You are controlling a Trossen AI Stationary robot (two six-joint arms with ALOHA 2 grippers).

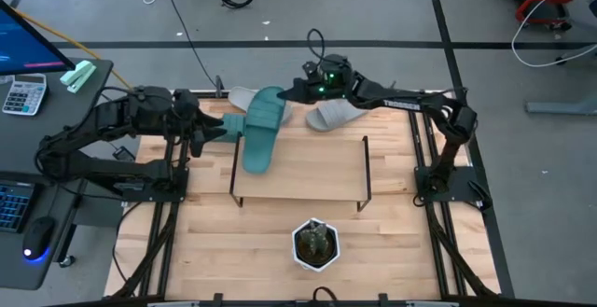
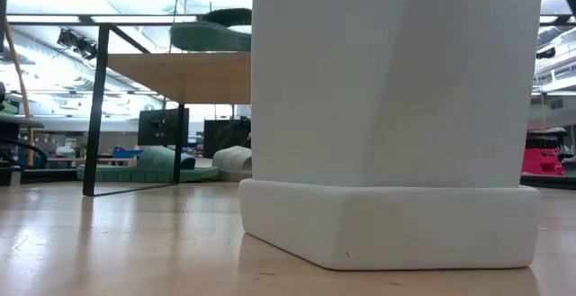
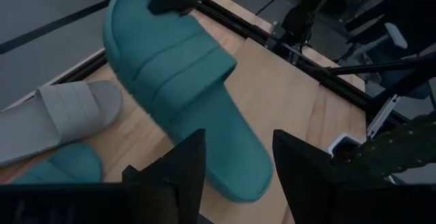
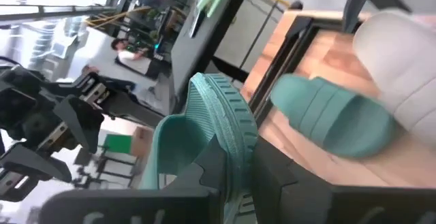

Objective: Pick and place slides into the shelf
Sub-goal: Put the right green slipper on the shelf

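Four slides in sight, two teal and two light grey. One teal slide (image 1: 260, 132) pinched at its far end by the right gripper (image 1: 289, 92), fingers pressed onto the sole's ribbed edge; held slantwise in the air above the back left edge of the shelf (image 1: 308, 178), its free end over the light wood board. In the low view, seen up above the shelf top. Left gripper (image 1: 213, 130) just beside that slide on its left, fingers (image 3: 182, 173) partly open with the slide's near end between them and just ahead — touching or not, cannot tell.

Second teal slide (image 4: 332, 120) flat on the table (image 1: 233, 251) behind the shelf, partly under the held one. Grey slides beside it: one (image 1: 242, 96) at the back edge of the table, the other (image 1: 331, 114) to the right, below the right arm.

White planter (image 1: 315, 244) with a small green plant in front of the shelf — filling most of the low view.
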